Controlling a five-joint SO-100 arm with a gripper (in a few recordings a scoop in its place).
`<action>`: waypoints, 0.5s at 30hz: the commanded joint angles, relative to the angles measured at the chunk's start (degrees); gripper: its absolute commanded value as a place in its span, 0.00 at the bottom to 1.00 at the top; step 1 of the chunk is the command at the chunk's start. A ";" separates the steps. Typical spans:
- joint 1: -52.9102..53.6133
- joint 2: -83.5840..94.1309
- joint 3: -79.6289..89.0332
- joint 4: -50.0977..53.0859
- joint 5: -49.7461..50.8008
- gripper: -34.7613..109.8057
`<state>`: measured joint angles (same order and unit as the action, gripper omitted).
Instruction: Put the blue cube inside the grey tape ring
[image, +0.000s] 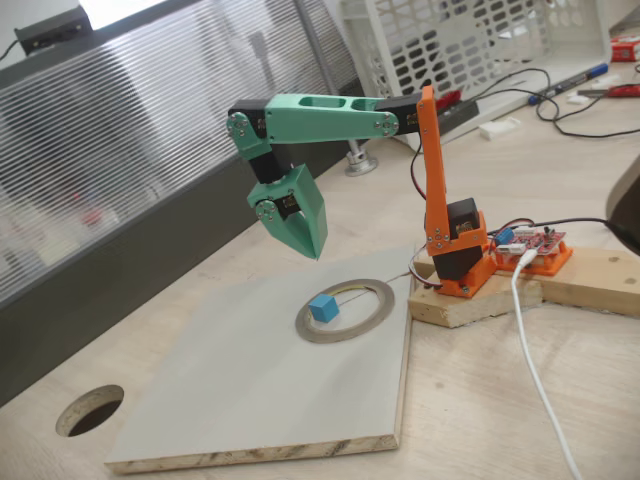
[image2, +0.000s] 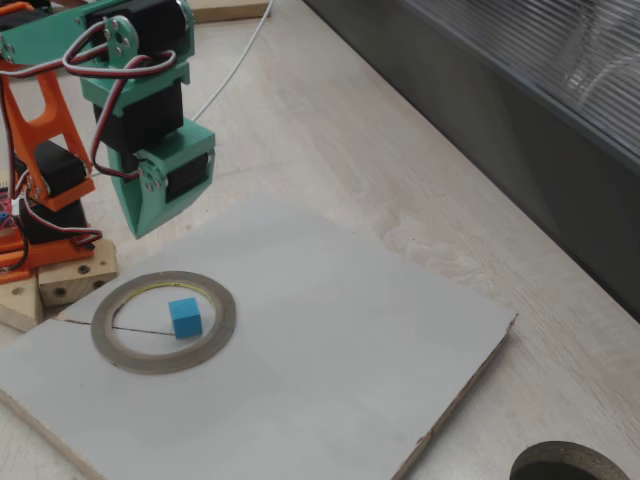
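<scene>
Cube (image: 321, 307) (image2: 184, 317) sits on the grey board (image: 230, 390) (image2: 330, 350) inside the ring (image: 345, 310) (image2: 163, 321), clear of its inner edge. End effector (image: 312, 246) (image2: 133, 222) hangs above the ring, fingers closed together, holding nothing. Round hole (image: 90, 410) in surface near board corner.
</scene>
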<state>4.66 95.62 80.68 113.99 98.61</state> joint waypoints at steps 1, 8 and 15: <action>0.53 1.93 -0.53 1.23 0.88 0.27; 1.23 1.32 -0.44 1.23 0.88 0.27; 1.23 1.14 -0.44 1.23 0.88 0.27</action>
<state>4.66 95.62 80.68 113.99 98.61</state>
